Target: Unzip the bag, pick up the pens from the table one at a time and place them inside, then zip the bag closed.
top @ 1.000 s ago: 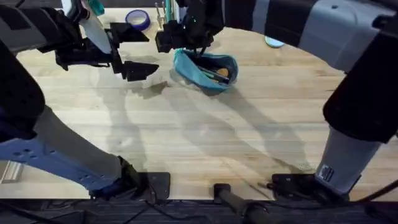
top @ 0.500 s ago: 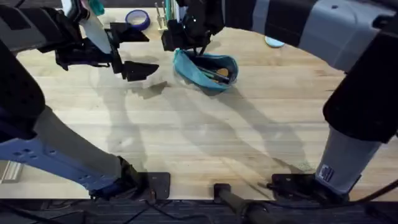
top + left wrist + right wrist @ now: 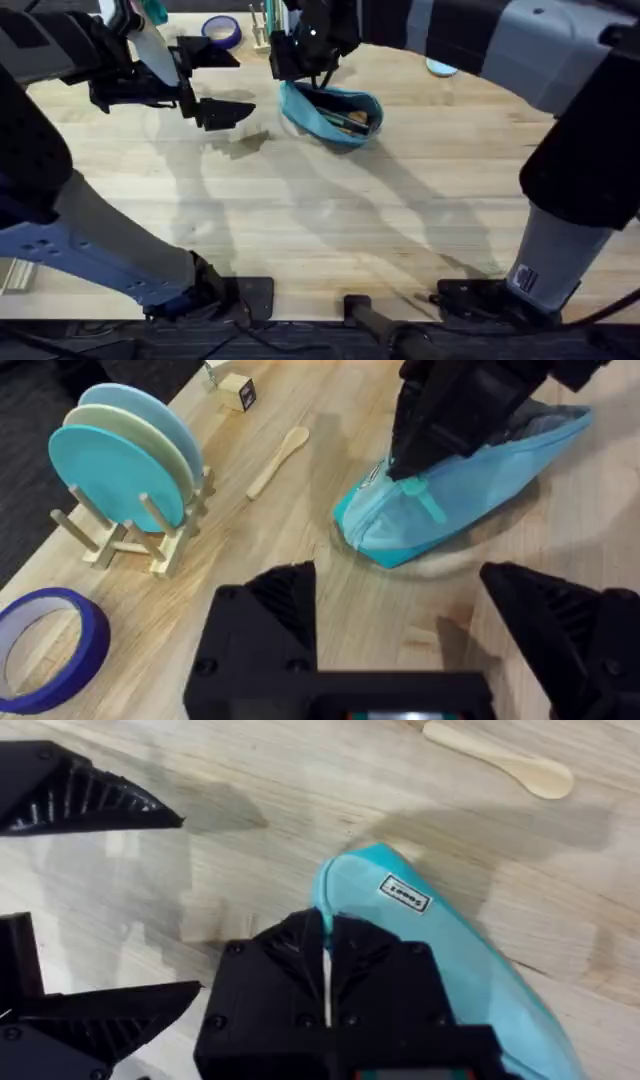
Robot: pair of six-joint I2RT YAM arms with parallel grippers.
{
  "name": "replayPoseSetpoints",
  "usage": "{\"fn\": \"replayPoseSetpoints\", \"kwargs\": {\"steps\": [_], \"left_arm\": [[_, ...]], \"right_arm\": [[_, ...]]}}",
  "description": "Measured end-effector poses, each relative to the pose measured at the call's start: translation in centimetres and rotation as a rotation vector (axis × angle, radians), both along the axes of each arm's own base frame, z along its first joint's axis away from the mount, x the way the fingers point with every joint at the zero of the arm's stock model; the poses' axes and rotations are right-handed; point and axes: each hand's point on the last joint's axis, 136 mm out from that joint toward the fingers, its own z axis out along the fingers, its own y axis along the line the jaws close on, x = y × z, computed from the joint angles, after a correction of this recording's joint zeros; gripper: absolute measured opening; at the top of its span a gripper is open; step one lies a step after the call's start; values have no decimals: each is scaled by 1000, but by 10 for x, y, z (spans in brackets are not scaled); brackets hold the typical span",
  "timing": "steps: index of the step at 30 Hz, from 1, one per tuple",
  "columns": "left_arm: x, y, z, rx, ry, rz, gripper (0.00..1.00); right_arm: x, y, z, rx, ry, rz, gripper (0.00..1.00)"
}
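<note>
While the right gripper [image 3: 290,68] sits at the bag's [image 3: 335,112] nine o'clock end, its black fingers are pressed together with only a thin seam between them in the right wrist view, clenched on the bag's zipper pull [image 3: 428,500]. From the left wrist view that same gripper [image 3: 405,460] comes down onto the teal pouch [image 3: 450,490], and the small teal tab hangs just under its fingertips. The bag lies on the table [image 3: 330,220] toward twelve o'clock of the overhead view, slightly right of the middle, its long axis running from about ten to four o'clock. Its mouth gapes along the top, and inside something slim and dark with an orange-brown patch [image 3: 352,119] shows; I cannot tell whether this is one pen or two. A white label [image 3: 404,893] is sewn on the bag's side near the gripped end.

The left gripper [image 3: 205,80] hovers at the bag's nine o'clock, well apart from it, with its fingers spread wide and nothing between them; the left wrist view shows both black fingers [image 3: 270,610] splayed over bare wood.

A blue tape roll [image 3: 222,30] lies at twelve o'clock of the left gripper. A wooden rack of turquoise, pale yellow-green and pale blue plates [image 3: 125,460], a wooden spoon [image 3: 275,455] and a small wooden block [image 3: 238,390] stand beyond the bag.
</note>
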Motion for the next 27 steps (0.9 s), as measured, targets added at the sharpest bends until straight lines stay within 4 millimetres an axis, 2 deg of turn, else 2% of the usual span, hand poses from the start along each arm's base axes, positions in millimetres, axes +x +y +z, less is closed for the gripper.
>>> {"fn": "replayPoseSetpoints", "kwargs": {"steps": [27], "left_arm": [[0, 0, 0, 0, 0, 0, 993]], "right_arm": [[-1, 1, 2, -56, -50, 124, 32]]}}
